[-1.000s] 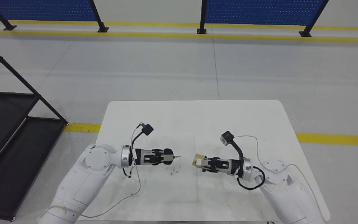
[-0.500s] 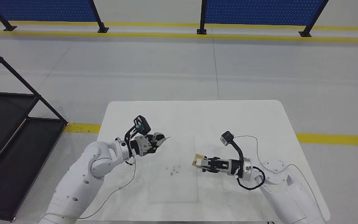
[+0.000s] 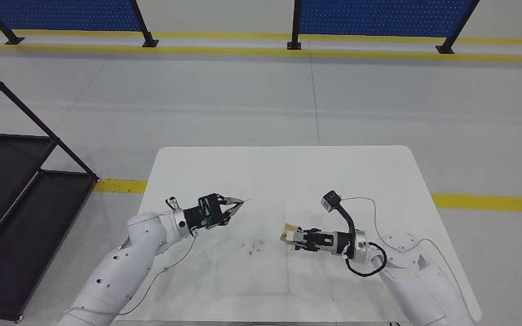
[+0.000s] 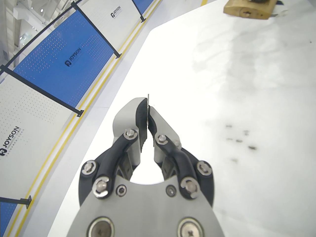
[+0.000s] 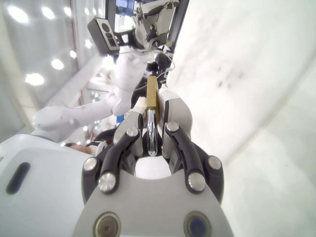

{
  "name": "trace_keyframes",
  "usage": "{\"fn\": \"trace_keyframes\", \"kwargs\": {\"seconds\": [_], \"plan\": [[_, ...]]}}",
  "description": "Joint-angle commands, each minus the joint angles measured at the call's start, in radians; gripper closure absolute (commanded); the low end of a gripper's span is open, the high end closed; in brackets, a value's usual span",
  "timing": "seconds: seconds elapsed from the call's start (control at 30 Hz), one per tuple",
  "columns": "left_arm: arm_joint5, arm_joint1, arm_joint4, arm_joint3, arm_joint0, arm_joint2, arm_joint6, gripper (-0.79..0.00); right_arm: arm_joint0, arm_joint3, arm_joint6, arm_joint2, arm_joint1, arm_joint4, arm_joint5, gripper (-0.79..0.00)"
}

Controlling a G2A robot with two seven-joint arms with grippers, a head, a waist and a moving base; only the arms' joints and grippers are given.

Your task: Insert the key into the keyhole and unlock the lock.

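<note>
Key, pinched in left gripper, pre-insertion, well left of lock clamped by right gripper; next: keyhole alignment.

place: industrial test hall | evidence: blue barrier panels, yellow floor lines, white table

The padlock has a brass-yellow body and a shiny silver shackle. The right gripper is white with black links, and the left gripper is silver-grey with black ribbed pads and black links. The table is plain white with a small scatter of dark specks near the middle of the top view, while along that view's upper edge blue panels with fine pale dots stand in black frames above yellow floor lines, and a black rack sits at the left edge.
</note>
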Motion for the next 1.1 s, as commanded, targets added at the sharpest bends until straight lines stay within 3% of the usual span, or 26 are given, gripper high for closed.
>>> {"fn": "trace_keyframes", "kwargs": {"seconds": [0.0, 0.3, 0.37, 0.5, 0.67, 0.8, 0.87, 0.97, 1.07], "plan": [[0.0, 0.0, -0.002, -0.001, 0.001, -0.001, -0.002, 0.0, 0.0, 0.0, 0.0, 0.0, 0.0, 0.0, 0.0, 0.0], [0.0, 0.0, -0.002, -0.001, 0.001, -0.001, -0.002, 0.0, 0.0, 0.0, 0.0, 0.0, 0.0, 0.0, 0.0, 0.0], [-0.056, -0.002, -0.046, -0.004, -0.001, 0.02, 0.062, 0.0, 0.0, 0.0, 0.0, 0.0, 0.0, 0.0, 0.0, 0.0], [-0.031, 0.006, 0.061, 0.01, -0.043, 0.033, 0.207, 0.0, 0.0, 0.0, 0.0, 0.0, 0.0, 0.0, 0.0, 0.0], [0.133, 0.031, 0.45, 0.014, -0.098, 0.085, 0.435, 0.0, 0.0, 0.0, 0.0, 0.0, 0.0, 0.0, 0.0, 0.0], [0.33, 0.045, 0.688, 0.056, -0.145, 0.12, 0.568, 0.0, 0.0, 0.0, 0.0, 0.0, 0.0, 0.0, 0.0, 0.0], [0.394, 0.047, 0.723, 0.082, -0.165, 0.137, 0.645, 0.0, 0.0, 0.0, 0.0, 0.0, 0.0, 0.0, 0.0, 0.0], [0.471, 0.044, 0.729, 0.104, -0.188, 0.144, 0.642, 0.0, 0.0, 0.0, 0.0, 0.0, 0.0, 0.0, 0.0, 0.0], [0.486, 0.043, 0.721, 0.11, -0.193, 0.148, 0.65, 0.0, 0.0, 0.0, 0.0, 0.0, 0.0, 0.0, 0.0, 0.0]]}}
